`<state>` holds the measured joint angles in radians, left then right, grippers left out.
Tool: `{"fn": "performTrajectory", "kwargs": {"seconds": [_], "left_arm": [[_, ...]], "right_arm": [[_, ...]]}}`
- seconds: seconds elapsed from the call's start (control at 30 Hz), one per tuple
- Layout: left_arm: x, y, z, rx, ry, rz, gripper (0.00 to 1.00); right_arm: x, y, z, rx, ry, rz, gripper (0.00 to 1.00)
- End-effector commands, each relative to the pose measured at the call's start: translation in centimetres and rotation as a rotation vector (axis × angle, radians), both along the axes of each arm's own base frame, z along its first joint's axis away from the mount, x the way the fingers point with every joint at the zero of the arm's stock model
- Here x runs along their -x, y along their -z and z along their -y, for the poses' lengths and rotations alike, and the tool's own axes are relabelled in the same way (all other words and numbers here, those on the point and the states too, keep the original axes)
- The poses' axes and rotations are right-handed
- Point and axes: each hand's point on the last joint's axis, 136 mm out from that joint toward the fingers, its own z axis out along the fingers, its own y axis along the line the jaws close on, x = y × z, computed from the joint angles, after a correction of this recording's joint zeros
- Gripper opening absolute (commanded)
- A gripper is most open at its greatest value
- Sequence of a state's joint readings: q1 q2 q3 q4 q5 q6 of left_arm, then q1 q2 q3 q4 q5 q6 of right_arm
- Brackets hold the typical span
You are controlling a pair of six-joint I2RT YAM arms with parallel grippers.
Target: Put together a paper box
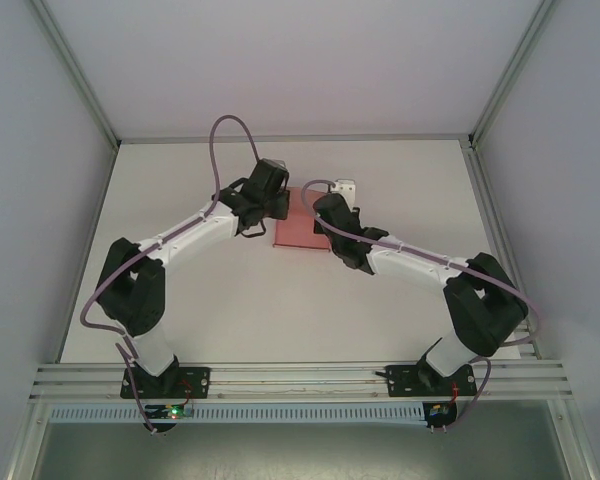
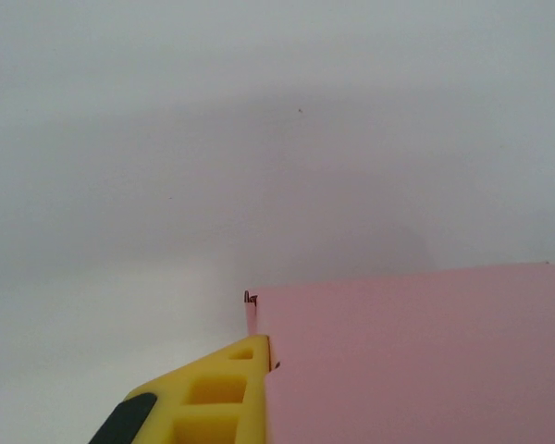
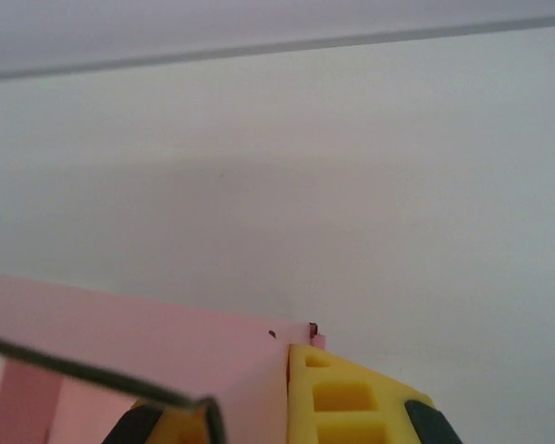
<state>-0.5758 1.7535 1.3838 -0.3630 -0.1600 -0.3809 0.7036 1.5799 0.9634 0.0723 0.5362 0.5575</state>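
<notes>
Card of plain thin pink, the paper box (image 1: 298,230), is found toward the table's far edge, long axis near-to-far, flanked closely by left gripper (image 1: 278,207) and right gripper (image 1: 327,218); jaw widths cannot be told

Pink thin-card paper box (image 3: 120,342): fills the lower left, a flat panel whose top edge slopes down to the right.
Card corner: ends against the yellow finger, with a small dark mark there.
Right pincer (image 3: 248,412): two yellow plastic fingers (image 3: 338,398) with square cut-outs and black pads, and the card between them; their grip cannot be judged.
Thin dark edge (image 3: 92,375): crosses the card diagonally.
White counter (image 3: 351,185): plain, with soft shadow above the card.
</notes>
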Motion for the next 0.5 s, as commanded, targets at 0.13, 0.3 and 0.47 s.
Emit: {"fn": "performTrajectory", "kwargs": {"seconds": [0.13,0.3,0.47], "left_arm": [[-1.6,-0.9,1.5,0.174,-0.167,0.038,0.00],[-1.2,0.6,1.6,0.171,-0.157,0.036,0.01],[0.0,3.4,1.4,0.123,-0.078,0.024,0.01]], "right_arm": [[-0.9,-3.3,-2.0,-0.294,0.137,0.205,0.00],[-0.4,-1.5,-1.2,-0.271,0.175,0.207,0.00],[0.0,-0.3,-1.3,-0.220,0.128,0.237,0.00]]}}
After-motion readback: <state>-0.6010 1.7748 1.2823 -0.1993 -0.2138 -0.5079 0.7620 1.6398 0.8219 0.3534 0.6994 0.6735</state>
